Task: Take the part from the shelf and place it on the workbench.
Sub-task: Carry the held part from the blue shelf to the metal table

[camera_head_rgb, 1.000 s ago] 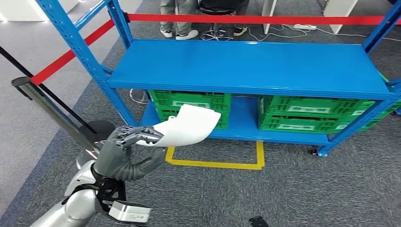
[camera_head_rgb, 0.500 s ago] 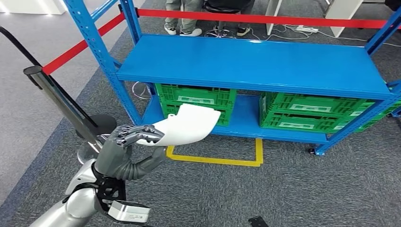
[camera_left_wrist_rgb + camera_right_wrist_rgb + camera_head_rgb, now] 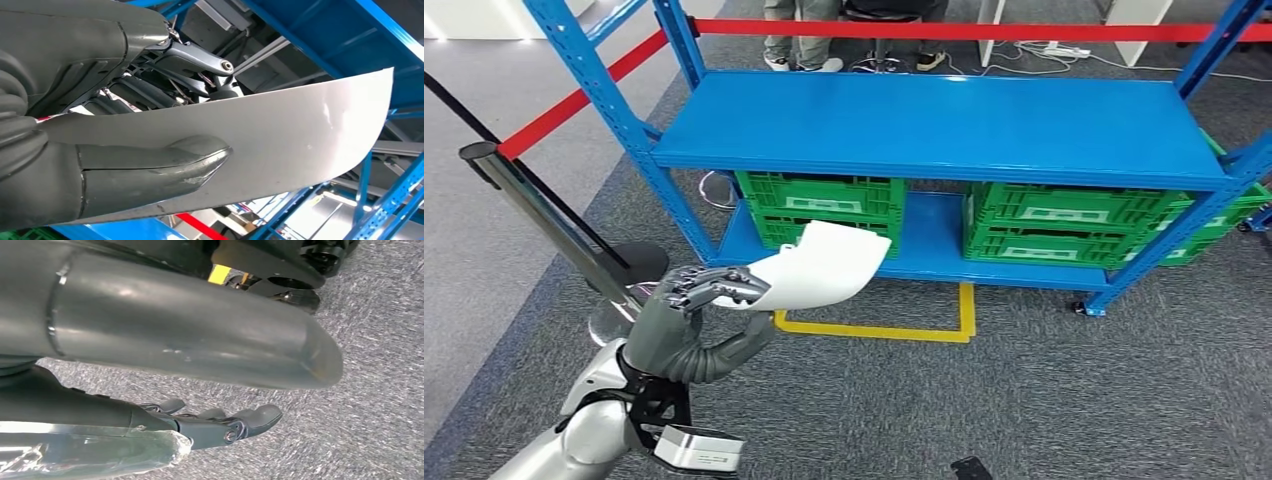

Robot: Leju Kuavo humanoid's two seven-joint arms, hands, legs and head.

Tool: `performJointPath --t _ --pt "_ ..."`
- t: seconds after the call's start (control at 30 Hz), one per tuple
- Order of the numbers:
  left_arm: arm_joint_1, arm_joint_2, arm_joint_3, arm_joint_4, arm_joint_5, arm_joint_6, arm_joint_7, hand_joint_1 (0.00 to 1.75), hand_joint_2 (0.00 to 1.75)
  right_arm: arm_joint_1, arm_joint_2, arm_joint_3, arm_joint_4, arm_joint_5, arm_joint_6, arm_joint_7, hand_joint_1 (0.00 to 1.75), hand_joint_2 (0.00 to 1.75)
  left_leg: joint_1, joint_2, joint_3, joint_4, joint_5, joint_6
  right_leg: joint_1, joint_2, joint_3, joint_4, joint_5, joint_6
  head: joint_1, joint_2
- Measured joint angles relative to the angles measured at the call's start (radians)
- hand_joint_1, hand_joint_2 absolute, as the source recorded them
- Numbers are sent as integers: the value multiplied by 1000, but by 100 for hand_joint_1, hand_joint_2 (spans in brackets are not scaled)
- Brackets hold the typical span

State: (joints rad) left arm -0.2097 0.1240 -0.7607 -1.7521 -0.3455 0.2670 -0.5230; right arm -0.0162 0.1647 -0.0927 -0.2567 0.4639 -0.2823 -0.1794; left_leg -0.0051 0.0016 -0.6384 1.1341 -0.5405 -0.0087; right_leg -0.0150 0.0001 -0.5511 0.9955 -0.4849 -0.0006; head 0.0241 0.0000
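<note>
Left robot hand [image 3: 694, 300]: grasping the part [image 3: 824, 265]. In the head view the fingers [image 3: 714, 288] lie over the near edge of the sheet; in the left wrist view the thumb [image 3: 150, 165] presses flat against one face of it and the darker fingers close on the other face. Grip reads as a pinch at one end only.

Position of the part: held in the air in front of the shelf [image 3: 944, 130], low, level with the bottom tier and overlapping the left green crate [image 3: 824, 200] in the picture. It touches neither shelf nor crate as far as can be seen.

Key relation: the part runs out from the left robot hand forward and to the right, toward the shelf, its long axis along that line. The free end stands well clear of the hand, so most of the sheet is unsupported.

Appearance: a thin white curved sheet, smooth, with a rounded far edge; plain, no markings visible.

Right robot hand [image 3: 220, 422]: seen in its wrist view over grey carpet, holding nothing, fingers slightly curled and apart.

No tabletop is in view. Judgement: the pick is done; carrying and placing remain, and the robot must turn away from the shelf. Risk: the overhanging end could strike a blue upright during the turn.
</note>
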Motion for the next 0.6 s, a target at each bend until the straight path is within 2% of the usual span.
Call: performJointPath --t 0.03,0.07,0.1,0.13,0.2,0.23,0.27,0.3,0.4,0.47,0.53,0.57,0.6 --pt "1 0 0 0 0 0 0 175 175 0 0 0 0 0 0 0 0 0 1 0 -26 68 -34 -3 1 -1 -4 0 2 -3 0 0" --pt "2 1 0 0 0 0 0 175 175 1 0 0 0 0 0 0 0 0 2 0 -45 120 -53 -4 3 -1 -9 0 5 -5 0 0" --pt "2 1 0 0 0 0 0 175 175 1 0 0 0 0 0 0 0 0 3 0 -50 141 -55 -3 4 -1 -12 1 7 -6 0 0" --pt "3 1 0 0 0 0 0 175 175 2 0 0 0 0 0 0 0 0 3 0 -35 123 -37 -1 4 -1 -14 1 10 -6 0 0" --pt "2 2 0 0 0 0 0 175 175 1 0 0 0 0 0 0 0 0 3 0 34 5 24 7 5 0 -16 1 13 -3 0 0" --pt "1 1 0 0 1 -1 1 175 175 1 0 0 0 -1 0 0 0 0 2 0 69 -58 47 11 7 1 -18 3 15 -1 0 0" --pt "0 1 1 0 10 -5 8 175 175 0 0 -1 0 -4 1 -1 0 0 0 0 91 -103 57 15 9 2 -22 4 17 4 0 0" --pt "1 1 3 0 24 -12 19 175 175 0 0 -2 0 -10 3 -4 0 0 -1 0 100 -127 58 18 11 2 -27 6 20 9 1 0" --pt "11 -1 19 0 70 -37 53 175 175 5 0 -9 0 -29 12 -16 0 0 1 2 96 -143 62 28 11 1 -41 11 21 25 1 0" --pt "13 -3 29 0 75 -44 55 175 175 9 0 -12 0 -33 15 -24 0 0 5 7 94 -151 71 39 9 1 -71 70 -20 35 5 0" --pt "16 -6 37 1 74 -49 53 175 175 11 0 -14 0 -35 15 -29 0 0 3 14 88 -150 75 46 7 1 -127 197 -87 43 7 0" --pt "18 -7 40 2 74 -51 53 175 175 12 0 -14 0 -36 15 -31 0 0 2 18 85 -150 77 47 6 1 -151 255 -110 46 7 0" --pt "20 -8 42 2 73 -53 53 175 175 14 0 -15 0 -36 15 -32 0 0 1 22 83 -150 78 48 5 1 -160 284 -115 48 7 0"
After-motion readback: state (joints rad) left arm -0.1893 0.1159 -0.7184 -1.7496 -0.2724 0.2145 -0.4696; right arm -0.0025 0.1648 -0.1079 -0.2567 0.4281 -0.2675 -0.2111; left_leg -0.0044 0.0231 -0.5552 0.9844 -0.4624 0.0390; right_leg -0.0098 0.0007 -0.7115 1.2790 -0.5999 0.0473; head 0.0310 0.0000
